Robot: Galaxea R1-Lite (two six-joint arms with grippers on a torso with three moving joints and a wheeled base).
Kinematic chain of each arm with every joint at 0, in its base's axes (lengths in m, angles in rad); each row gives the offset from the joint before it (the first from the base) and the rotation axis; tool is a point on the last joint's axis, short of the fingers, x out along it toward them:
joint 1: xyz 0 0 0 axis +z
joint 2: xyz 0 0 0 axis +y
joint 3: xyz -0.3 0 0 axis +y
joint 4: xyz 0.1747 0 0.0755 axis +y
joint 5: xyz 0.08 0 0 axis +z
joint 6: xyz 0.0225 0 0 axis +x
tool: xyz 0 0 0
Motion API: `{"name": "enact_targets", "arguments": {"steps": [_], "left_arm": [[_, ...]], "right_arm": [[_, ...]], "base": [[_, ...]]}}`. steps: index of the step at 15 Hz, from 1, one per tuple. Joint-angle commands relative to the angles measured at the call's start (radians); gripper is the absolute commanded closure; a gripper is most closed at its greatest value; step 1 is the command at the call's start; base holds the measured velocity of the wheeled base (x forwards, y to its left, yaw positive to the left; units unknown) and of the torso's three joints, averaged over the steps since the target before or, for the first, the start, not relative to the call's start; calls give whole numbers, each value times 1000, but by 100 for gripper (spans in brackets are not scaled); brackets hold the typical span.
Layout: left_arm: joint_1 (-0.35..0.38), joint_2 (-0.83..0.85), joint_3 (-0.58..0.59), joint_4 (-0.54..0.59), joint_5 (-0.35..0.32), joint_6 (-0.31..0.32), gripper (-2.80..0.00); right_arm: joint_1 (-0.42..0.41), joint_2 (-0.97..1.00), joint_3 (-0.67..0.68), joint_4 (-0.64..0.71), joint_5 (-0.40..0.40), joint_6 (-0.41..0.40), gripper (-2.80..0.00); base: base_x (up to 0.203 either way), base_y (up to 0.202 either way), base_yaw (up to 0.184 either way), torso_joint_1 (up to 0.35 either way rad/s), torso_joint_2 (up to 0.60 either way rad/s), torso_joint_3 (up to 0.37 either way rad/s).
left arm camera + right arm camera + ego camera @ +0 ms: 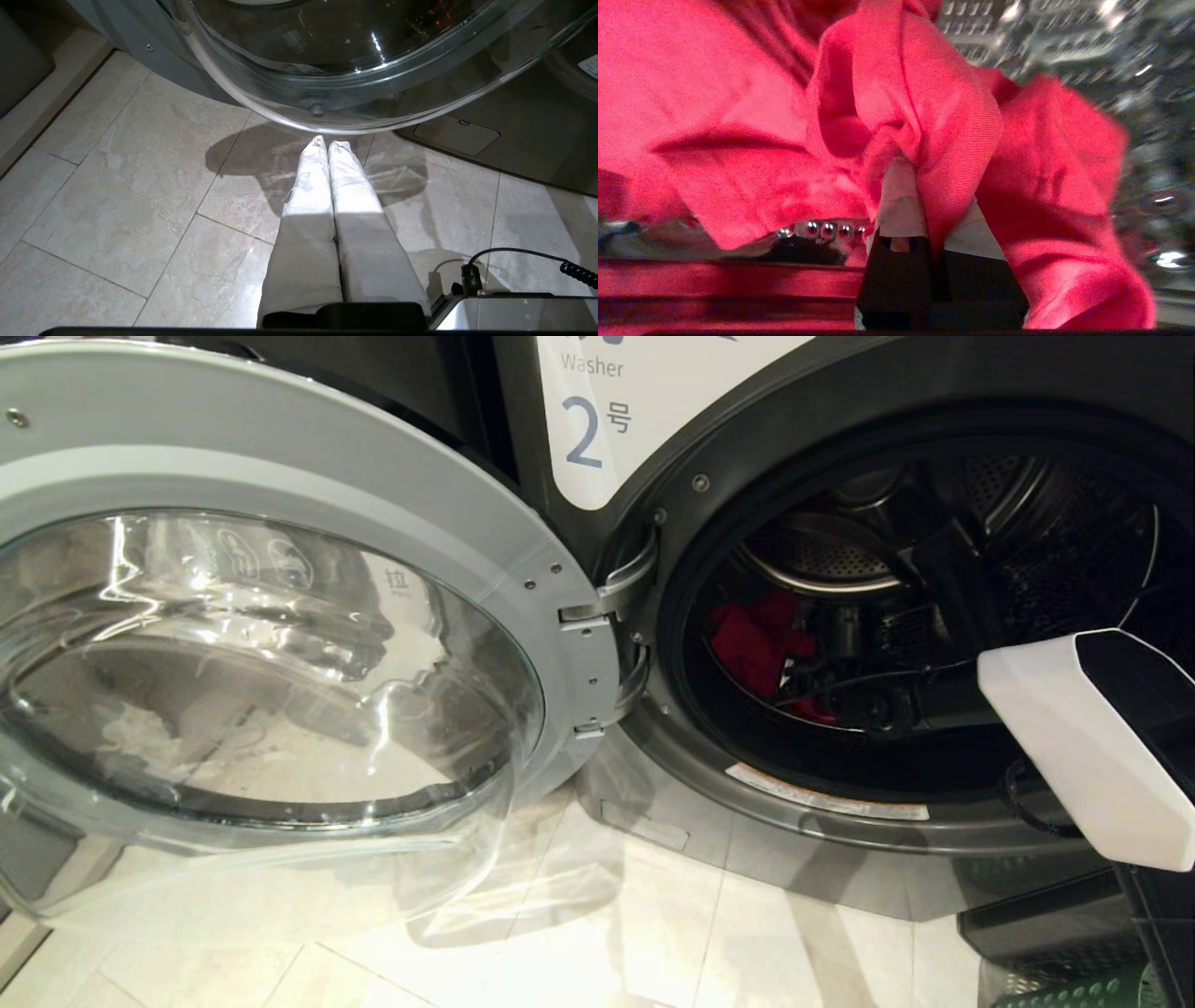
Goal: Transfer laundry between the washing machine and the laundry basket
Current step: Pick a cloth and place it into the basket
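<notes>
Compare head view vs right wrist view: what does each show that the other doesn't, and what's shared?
Head only: the open door, the label with numeral 2, the floor, a corner of the green basket, and the right arm's white shell reaching into the washer.

Right wrist only: the right gripper shut on a fold of the cloth, seen close up.

Both: the red garment and the perforated drum.
</notes>
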Motion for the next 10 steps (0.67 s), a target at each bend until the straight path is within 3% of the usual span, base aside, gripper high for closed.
{"name": "enact_targets", "arguments": {"steps": [1, 7, 10], "left_arm": [[-1, -1, 0, 0, 0, 0, 0], [1, -1, 0, 0, 0, 0, 0], [1, -1, 0, 0, 0, 0, 0]], "right_arm": [[2, -90, 100, -61, -5, -18, 0], [25, -389, 619, -447, 8, -166, 0], [40, -650, 832, -522, 60, -216, 0]], "base": [[0, 0, 0, 0, 0, 0], [0, 0, 0, 0, 0, 0], [0, 0, 0, 0, 0, 0]]}}
